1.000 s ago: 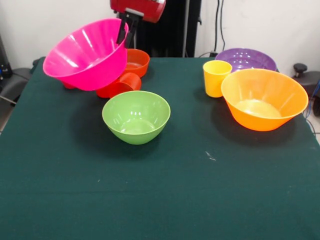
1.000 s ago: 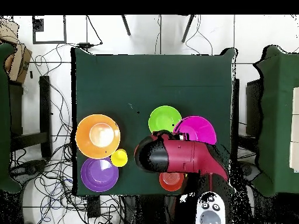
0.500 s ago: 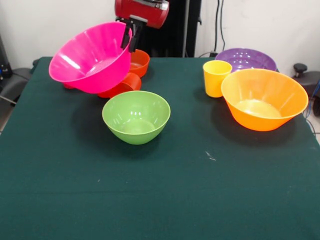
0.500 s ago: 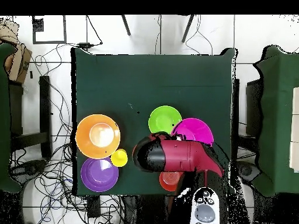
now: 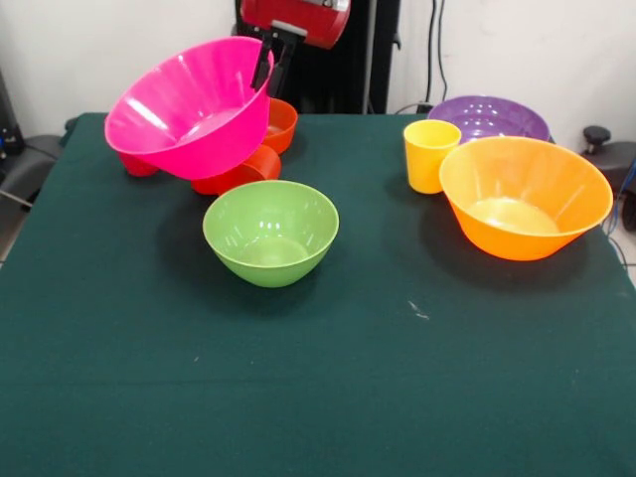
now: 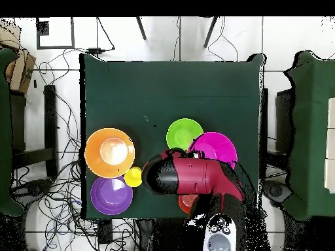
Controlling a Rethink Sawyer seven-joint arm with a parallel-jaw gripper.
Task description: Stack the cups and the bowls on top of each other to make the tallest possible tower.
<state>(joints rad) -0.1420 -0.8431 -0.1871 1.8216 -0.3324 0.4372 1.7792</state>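
Above the far left part of the green cloth worktop (image 5: 328, 397), as the front camera sees it, the large flared pink plastic bowl (image 5: 189, 107) hangs tilted, its mouth turned toward the camera. The black fingers (image 5: 266, 62) are pinched over its right rim, one inside the wall and one outside. It hovers behind and to the left of the medium round green plastic bowl (image 5: 270, 231), which stands upright near the worktop's middle and looks the likely base for it.

Such a bowl is probably light, stiff and slick. Held by one point on a thin rim it swings off level, and the glossy wall could slip in the pinch, so it wants a slow carry and a low release. The rim seems the only workable hold; the flared wall is too wide to span.

A small orange-red plastic bowl (image 5: 270, 123) and a red plastic cup lying on its side (image 5: 238, 169) sit behind. Toward the far right corner stand a yellow plastic tumbler (image 5: 430, 154), a wide purple plastic bowl (image 5: 489, 115) and a large flared orange-yellow plastic bowl (image 5: 524, 196).
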